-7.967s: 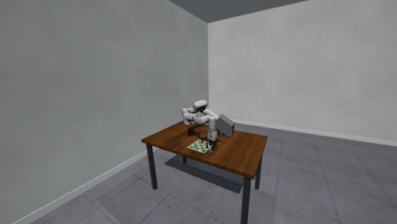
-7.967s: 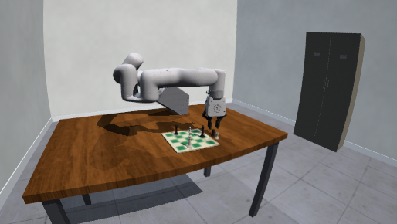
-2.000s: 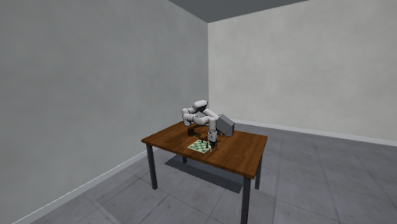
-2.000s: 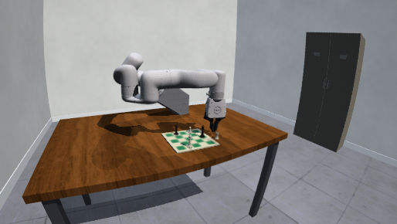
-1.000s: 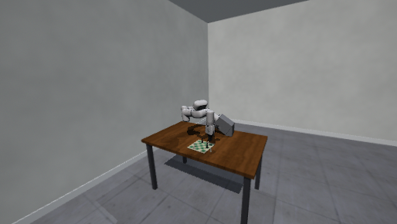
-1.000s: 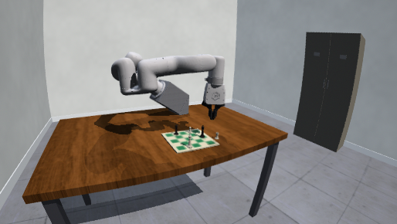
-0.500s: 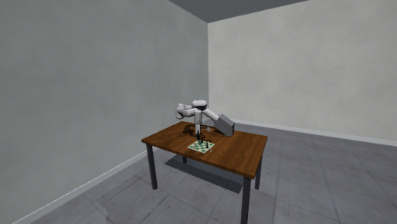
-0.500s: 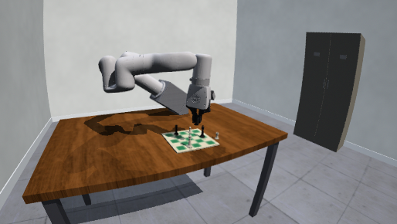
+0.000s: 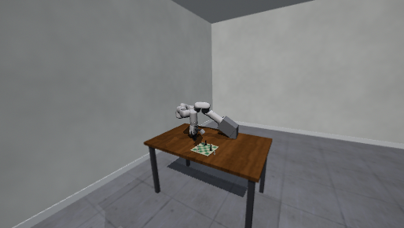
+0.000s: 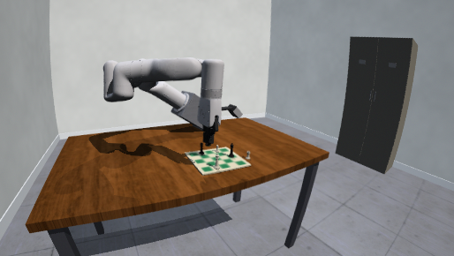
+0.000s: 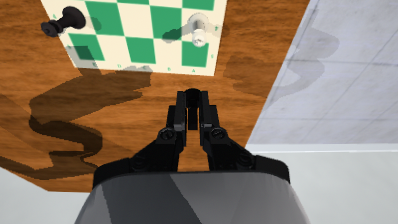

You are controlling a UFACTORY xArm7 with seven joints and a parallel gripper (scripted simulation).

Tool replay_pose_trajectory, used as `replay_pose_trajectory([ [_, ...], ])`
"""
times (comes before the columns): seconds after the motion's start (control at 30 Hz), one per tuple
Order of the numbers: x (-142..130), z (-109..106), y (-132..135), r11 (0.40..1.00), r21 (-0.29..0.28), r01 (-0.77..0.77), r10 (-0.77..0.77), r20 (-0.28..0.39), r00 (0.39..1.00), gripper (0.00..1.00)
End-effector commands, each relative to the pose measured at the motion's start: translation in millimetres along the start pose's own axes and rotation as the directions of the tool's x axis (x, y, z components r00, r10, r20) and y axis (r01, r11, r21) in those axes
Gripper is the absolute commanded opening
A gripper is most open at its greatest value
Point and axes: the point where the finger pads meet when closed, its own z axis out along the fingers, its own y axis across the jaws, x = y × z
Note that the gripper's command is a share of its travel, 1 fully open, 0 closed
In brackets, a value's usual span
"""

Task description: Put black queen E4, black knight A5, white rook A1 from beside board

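Observation:
My gripper (image 10: 208, 139) hangs high over the near left corner of the small green-and-white chessboard (image 10: 219, 161). It is shut on a small black piece, which I take for the black knight (image 11: 192, 93); only its dark top shows between the fingers. A tall black piece (image 10: 230, 151) stands upright on the board's right part. The white rook (image 10: 248, 154) stands on the table right of the board. In the wrist view the board edge (image 11: 140, 35) lies ahead of the fingers.
A short black piece (image 10: 201, 149) and two white pieces (image 10: 216, 150) (image 10: 216, 162) stand on the board. One white piece (image 11: 198, 30) and the short black piece (image 11: 62, 20) show in the wrist view. The table's edge and the floor lie to the right there. A dark cabinet (image 10: 375, 101) stands far right.

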Motion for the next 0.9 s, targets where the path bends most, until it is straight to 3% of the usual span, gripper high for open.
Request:
replay_pose_trajectory([
  [0.0, -4.2, -3.0, 1.2, 0.997, -0.021, -0.069, 0.068, -0.017, 0.998, 0.0],
  [0.43, -4.1, 2.1, 1.3, 0.997, -0.021, -0.069, 0.068, -0.017, 0.998, 0.0],
  [0.87, -3.4, 43.9, 2.3, 0.997, -0.021, -0.069, 0.068, -0.017, 0.998, 0.0],
])
